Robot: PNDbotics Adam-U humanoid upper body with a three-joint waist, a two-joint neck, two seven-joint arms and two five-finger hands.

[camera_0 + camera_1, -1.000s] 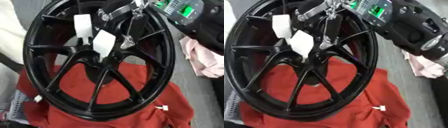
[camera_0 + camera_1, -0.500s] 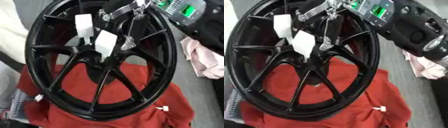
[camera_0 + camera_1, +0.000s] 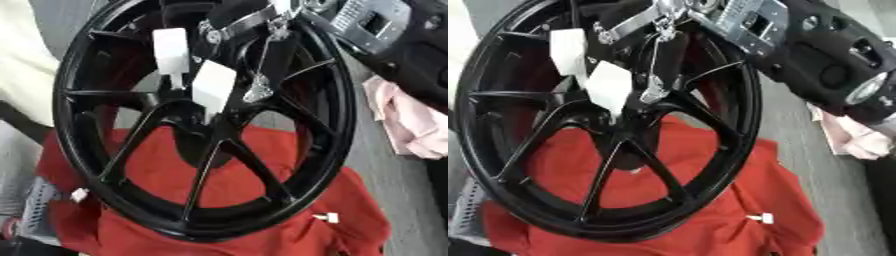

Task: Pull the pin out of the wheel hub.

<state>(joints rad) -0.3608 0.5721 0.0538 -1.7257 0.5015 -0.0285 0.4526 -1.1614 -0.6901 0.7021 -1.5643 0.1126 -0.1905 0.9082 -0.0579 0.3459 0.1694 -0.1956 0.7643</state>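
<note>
My right hand (image 3: 636, 60) reaches down into the wheel (image 3: 332, 150), which leans on the red cloth (image 3: 289, 235); its 2 white pads (image 3: 213, 86) sit at the hub (image 3: 197, 112). I can't tell if they pinch the pin, so nothing looks pulled yet

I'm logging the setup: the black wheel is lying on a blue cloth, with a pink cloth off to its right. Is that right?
Not quite. The cloth under the black wheel is red, not blue, as the left eye view shows. The pink cloth does lie to the wheel's right.
</note>
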